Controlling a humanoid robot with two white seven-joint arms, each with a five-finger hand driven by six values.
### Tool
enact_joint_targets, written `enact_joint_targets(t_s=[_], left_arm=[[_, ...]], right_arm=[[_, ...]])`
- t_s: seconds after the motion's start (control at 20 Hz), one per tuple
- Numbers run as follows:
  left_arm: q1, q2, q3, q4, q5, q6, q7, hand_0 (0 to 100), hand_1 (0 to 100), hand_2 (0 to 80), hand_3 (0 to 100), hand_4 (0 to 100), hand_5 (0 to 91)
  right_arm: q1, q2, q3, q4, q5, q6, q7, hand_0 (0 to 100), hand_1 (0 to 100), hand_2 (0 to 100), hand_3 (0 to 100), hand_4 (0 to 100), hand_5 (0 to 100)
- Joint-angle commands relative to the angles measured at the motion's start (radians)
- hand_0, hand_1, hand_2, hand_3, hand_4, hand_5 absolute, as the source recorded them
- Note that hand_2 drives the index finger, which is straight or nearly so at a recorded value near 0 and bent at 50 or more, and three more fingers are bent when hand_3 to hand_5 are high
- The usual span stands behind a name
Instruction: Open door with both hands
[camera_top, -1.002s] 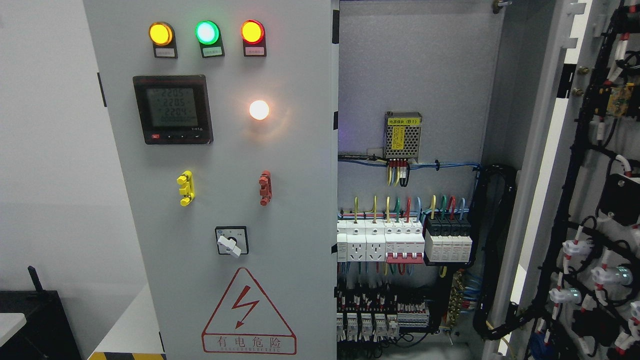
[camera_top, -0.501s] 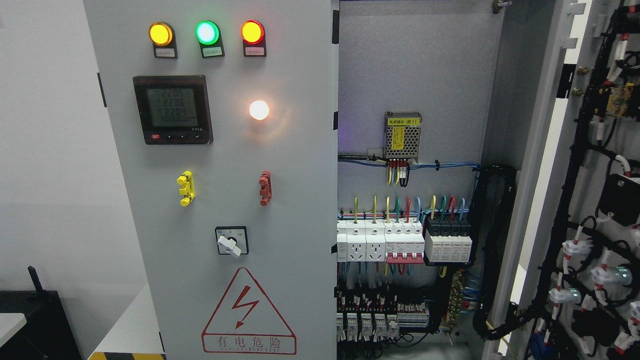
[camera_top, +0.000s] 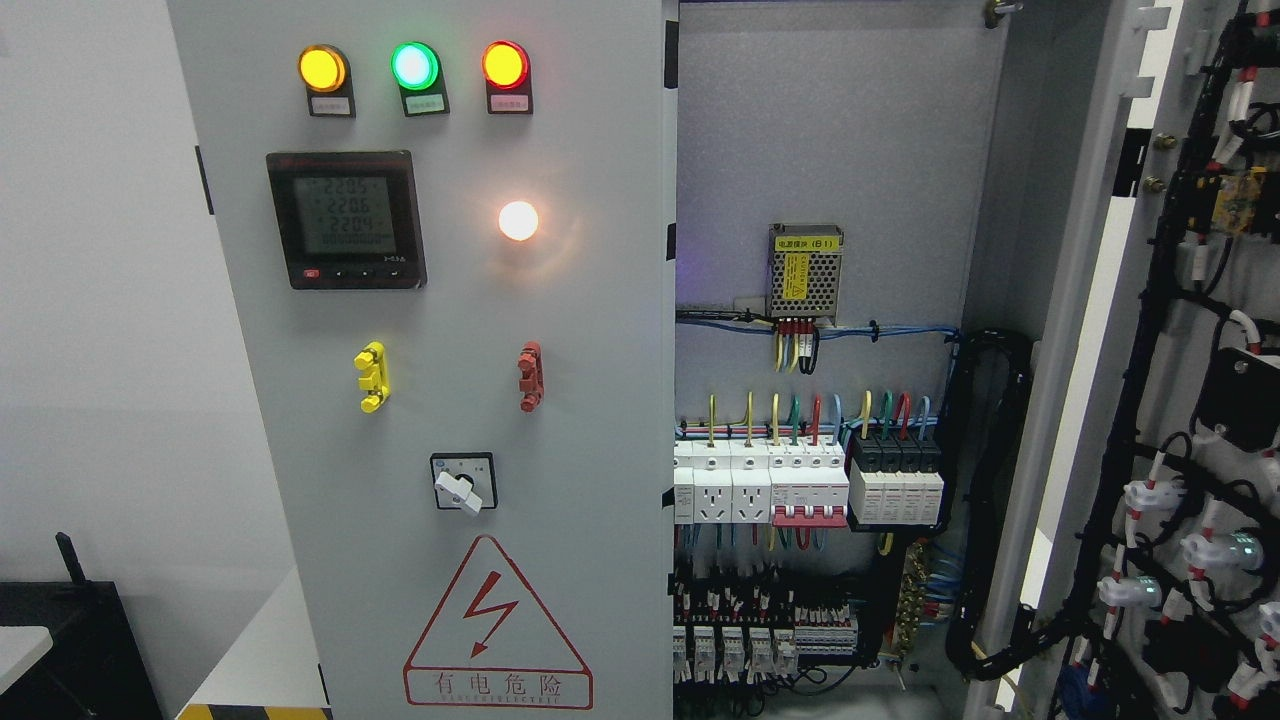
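No robot hand in view, so neither its state nor which arm is nearer can be told. Right door (camera_top: 1180, 380) hangs swung wide at the picture's right, inner face with wiring showing, long axis vertical. Left door (camera_top: 440, 400) stands shut, filling the left-centre: grey panel, three lamps (camera_top: 413, 66), meter (camera_top: 346, 220), selector switch (camera_top: 462, 484), warning triangle (camera_top: 496, 625). Its free edge meets the open cabinet (camera_top: 820, 150); judged next grip point.

Plain white wall (camera_top: 100, 300) fills the left side, evenly lit. Down in the lower left corner there's a black box (camera_top: 70, 650) with a short antenna sticking up, plus a white surface (camera_top: 255, 650) edged by yellow-black hazard tape (camera_top: 250, 712).
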Motion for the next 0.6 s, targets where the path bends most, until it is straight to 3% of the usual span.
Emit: enact_joint_targets(t_s=[0.0, 0.55], left_arm=[[0.0, 0.0, 0.001, 0.003, 0.001, 0.001, -0.002, 0, 0, 0.0, 0, 3, 0.0], [0.0, -0.002, 0.001, 0.005, -0.001, 0.001, -0.004, 0, 0, 0.0, 0, 3, 0.0]], right_arm=[[0.056, -0.065, 0.026, -0.296, -0.001, -0.038, 0.001, 23, 0, 0, 0, 0, 0], [0.033, -0.1, 0.057, -0.428, -0.001, -0.125, 0.003, 23, 0, 0, 0, 0, 0]])
